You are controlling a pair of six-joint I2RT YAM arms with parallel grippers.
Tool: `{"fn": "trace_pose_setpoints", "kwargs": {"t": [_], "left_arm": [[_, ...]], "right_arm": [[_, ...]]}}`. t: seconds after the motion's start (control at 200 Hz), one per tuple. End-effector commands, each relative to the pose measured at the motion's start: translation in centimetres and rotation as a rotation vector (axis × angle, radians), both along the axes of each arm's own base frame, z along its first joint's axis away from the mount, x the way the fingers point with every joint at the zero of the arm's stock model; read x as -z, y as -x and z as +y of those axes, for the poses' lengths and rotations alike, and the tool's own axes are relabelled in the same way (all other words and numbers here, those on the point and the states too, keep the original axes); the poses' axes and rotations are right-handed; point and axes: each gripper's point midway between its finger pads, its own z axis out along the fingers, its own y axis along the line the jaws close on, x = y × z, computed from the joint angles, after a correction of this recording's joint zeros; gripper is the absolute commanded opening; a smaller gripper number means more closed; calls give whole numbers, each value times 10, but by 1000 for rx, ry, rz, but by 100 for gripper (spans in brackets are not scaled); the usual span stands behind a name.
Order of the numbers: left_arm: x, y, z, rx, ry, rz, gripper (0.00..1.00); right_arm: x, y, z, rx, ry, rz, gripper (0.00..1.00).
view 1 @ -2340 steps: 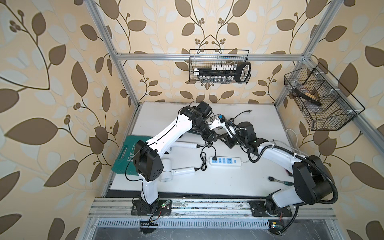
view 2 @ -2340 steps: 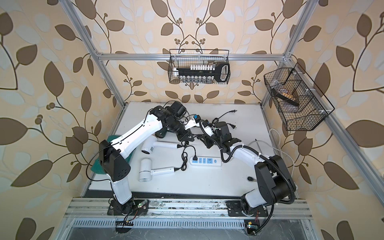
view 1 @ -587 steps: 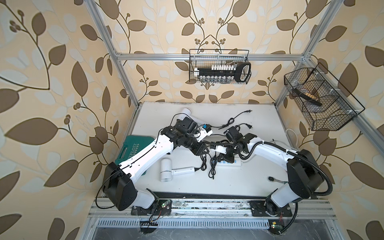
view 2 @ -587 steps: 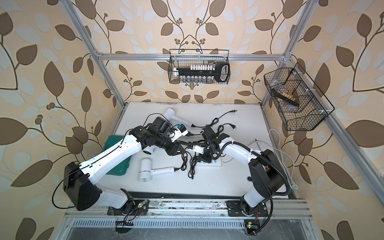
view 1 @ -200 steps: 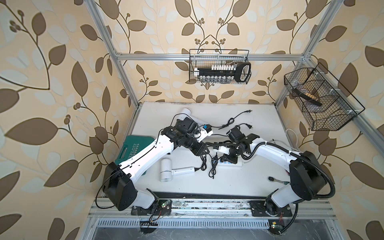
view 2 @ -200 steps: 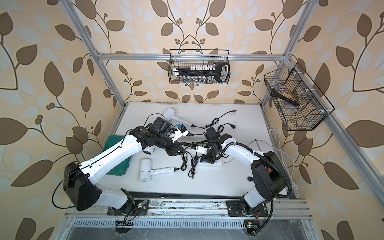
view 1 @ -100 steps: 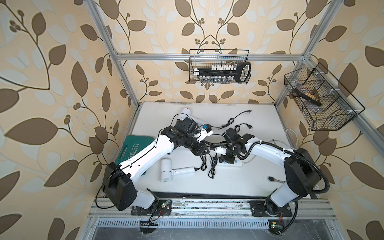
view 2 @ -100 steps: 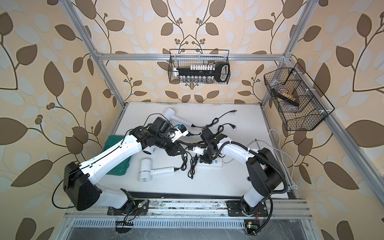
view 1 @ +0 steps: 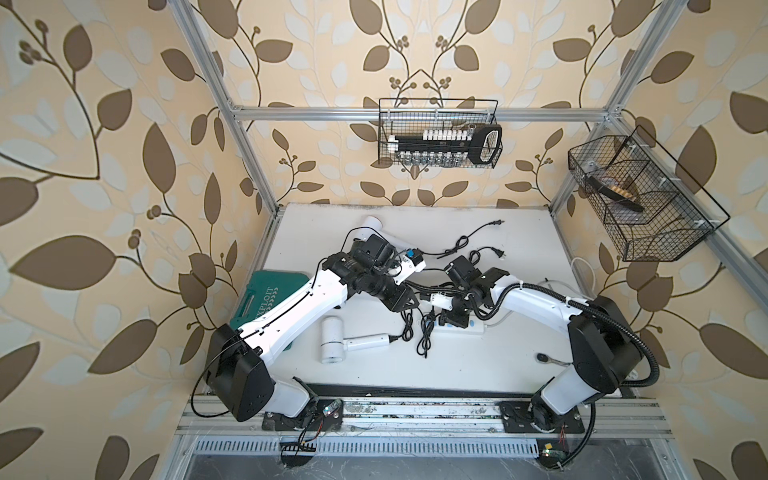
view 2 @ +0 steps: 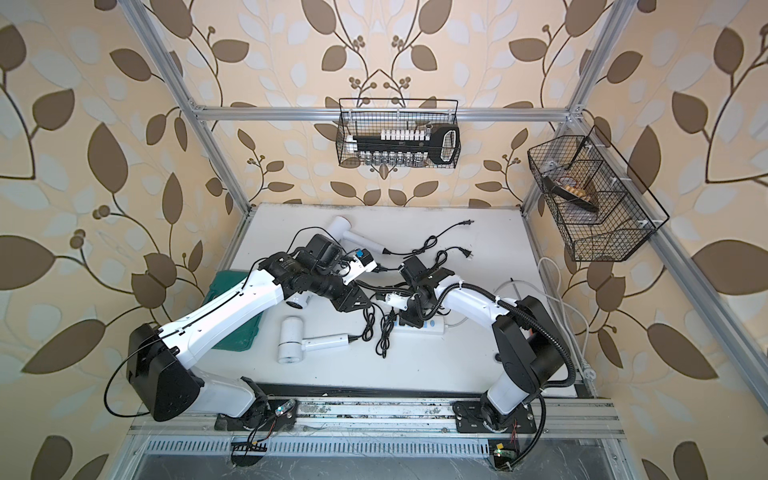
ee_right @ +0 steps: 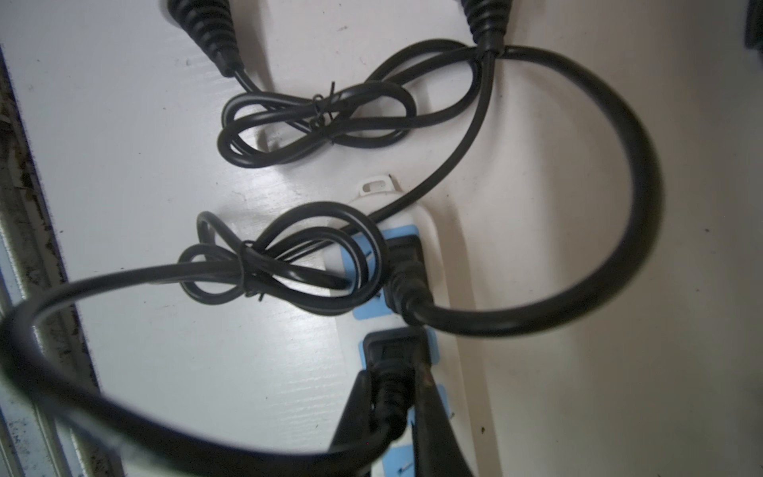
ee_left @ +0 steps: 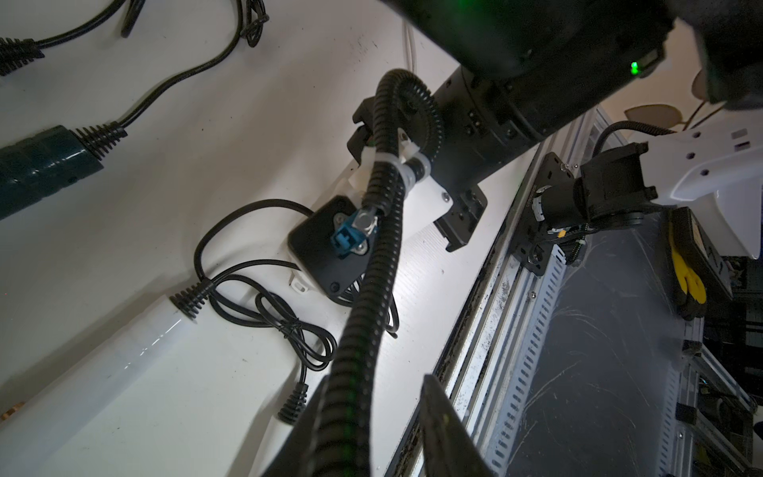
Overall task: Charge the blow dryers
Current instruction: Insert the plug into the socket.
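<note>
In the right wrist view, my right gripper [ee_right: 392, 373] is shut on a black plug [ee_right: 392, 351] seated in a blue socket of the white power strip [ee_right: 433, 247]. A second plug [ee_right: 406, 268] sits in the socket beside it. In both top views one white blow dryer [view 1: 332, 345] [view 2: 289, 340] lies in front and another [view 1: 372, 223] at the back. A third white head [view 2: 300, 302] shows under my left arm. A dark green handle [ee_left: 41, 165] appears in the left wrist view. My left gripper [ee_left: 380, 433] [view 1: 409, 305] is open, and the right arm's ribbed cable crosses one finger.
A green case [view 1: 270, 291] lies at the table's left edge under my left arm. Loose plugs [view 1: 498, 223] and coiled cords trail across the back and middle. A small black tool [view 1: 542, 356] lies front right. Two wire baskets [view 1: 438, 139] [view 1: 636, 195] hang on the walls.
The right arm has moved down and its gripper has closed on the plug over the strip. The left arm has moved and its gripper has opened.
</note>
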Motion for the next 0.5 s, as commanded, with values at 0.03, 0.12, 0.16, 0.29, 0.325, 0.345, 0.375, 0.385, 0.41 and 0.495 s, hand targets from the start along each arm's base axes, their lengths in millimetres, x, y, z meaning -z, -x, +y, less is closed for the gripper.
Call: {"fn": "trace_pose_setpoints", "kwargs": {"t": [0.03, 0.12, 0.16, 0.29, 0.325, 0.345, 0.375, 0.385, 0.41, 0.495], "left_arm": [[-7, 6, -5, 21, 25, -1, 35], [-7, 6, -5, 22, 24, -3, 35], [-7, 6, -5, 22, 24, -3, 35], [-7, 7, -6, 24, 24, -2, 35], [-7, 7, -6, 24, 24, -3, 35], [-7, 7, -5, 24, 24, -2, 35], [-7, 6, -5, 24, 23, -3, 35], [-7, 6, -5, 24, 23, -3, 35], [-7, 6, -6, 24, 24, -3, 35], [-6, 7, -6, 23, 22, 1, 35]], "right_arm": [[35, 34, -20, -3, 96, 132, 0], [40, 33, -28, 0, 143, 135, 0], [42, 35, -30, -1, 155, 143, 0], [42, 36, -31, 12, 154, 140, 0], [42, 36, -31, 19, 151, 137, 0], [42, 36, -31, 22, 149, 137, 0], [42, 36, -31, 30, 148, 133, 0], [43, 36, -32, 33, 148, 132, 0], [43, 35, -32, 41, 150, 130, 0], [46, 34, -34, 70, 148, 133, 0]]}}
